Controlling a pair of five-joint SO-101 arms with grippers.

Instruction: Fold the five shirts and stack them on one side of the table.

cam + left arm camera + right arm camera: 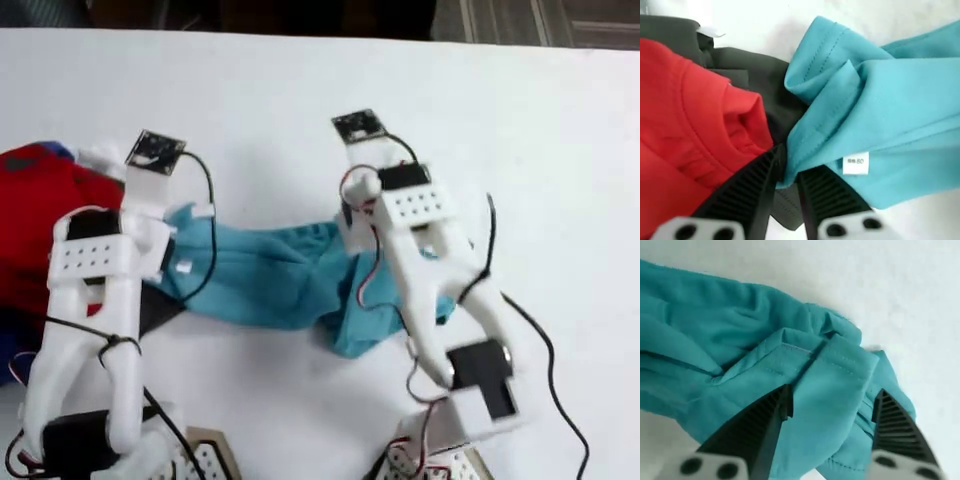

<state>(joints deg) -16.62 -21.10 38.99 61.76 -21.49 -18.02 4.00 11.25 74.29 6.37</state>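
Note:
A teal shirt [270, 270] lies crumpled across the middle of the white table, stretched between my two arms. My left gripper [787, 160] is shut on an edge of the teal shirt [890, 115], close to its white label; in the high view the left gripper [178, 245] stands at the shirt's left end. My right gripper [832, 400] is open, its fingers straddling a folded hem of the teal shirt [740, 340]; the high view shows the right gripper [355, 235] at the shirt's right part.
A red shirt [40, 220] lies bunched at the table's left edge, over a dark grey shirt [750, 70] right beside my left gripper. A bit of blue cloth [10, 345] shows at the left edge. Bare table [520, 110] spreads to the right and back.

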